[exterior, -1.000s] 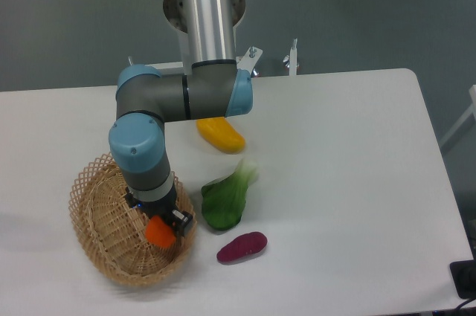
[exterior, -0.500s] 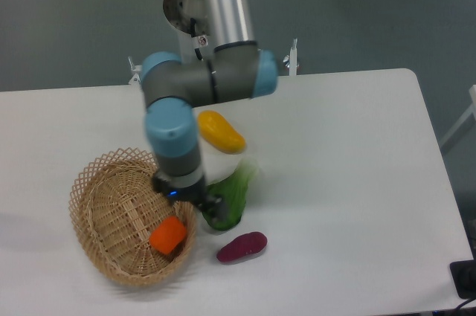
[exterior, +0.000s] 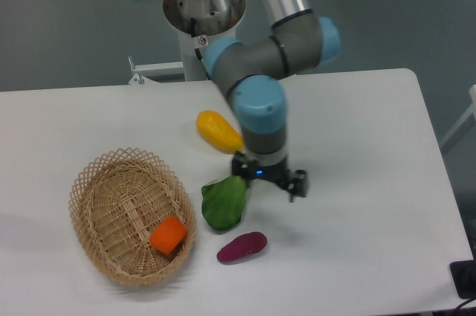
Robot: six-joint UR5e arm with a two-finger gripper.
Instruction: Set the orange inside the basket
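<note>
**Orange resting in basket, arm swinging clear**

Swinging away from the basket over the last second, the gripper is now hovering well to the right of it, jaws spread wide and holding nothing. Far to the jaws' left, the orange is lying inside the basket near its right wall. It is looking light, firm and smooth, probably best pinched across its flat sides should a regrasp be needed. Just beside the jaws' left finger, the green leafy vegetable is crowding the gap, with the purple vegetable just below and the yellow fruit above. Rightward, open table is offering free room toward the edge.
</note>
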